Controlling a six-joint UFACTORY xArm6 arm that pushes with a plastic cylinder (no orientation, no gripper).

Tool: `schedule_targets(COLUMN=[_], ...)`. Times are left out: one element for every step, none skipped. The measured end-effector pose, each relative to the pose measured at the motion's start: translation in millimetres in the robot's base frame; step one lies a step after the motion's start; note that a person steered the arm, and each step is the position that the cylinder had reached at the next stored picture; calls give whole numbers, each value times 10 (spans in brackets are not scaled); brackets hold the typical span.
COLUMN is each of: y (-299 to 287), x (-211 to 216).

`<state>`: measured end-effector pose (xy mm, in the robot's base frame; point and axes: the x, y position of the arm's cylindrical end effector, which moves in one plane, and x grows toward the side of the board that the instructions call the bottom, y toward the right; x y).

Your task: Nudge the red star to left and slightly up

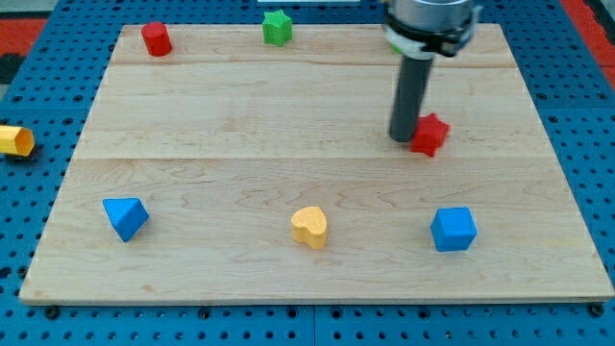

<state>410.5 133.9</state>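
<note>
The red star (431, 134) lies on the wooden board (240, 115), right of centre. My tip (403, 139) stands on the board right against the star's left side, touching it or nearly so. The dark rod rises from the tip toward the view's top, where the arm's body shows.
A red cylinder (156, 39) and a green star (277, 27) sit near the board's top edge. A blue triangular block (125, 217), a yellow heart (309, 227) and a blue cube (453, 229) line the bottom. A yellow block (14, 140) lies off the board at left.
</note>
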Motion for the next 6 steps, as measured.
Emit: schedule_targets(y=[69,77,1044,1210,555,291], x=[6,242,385,254,-4,-130])
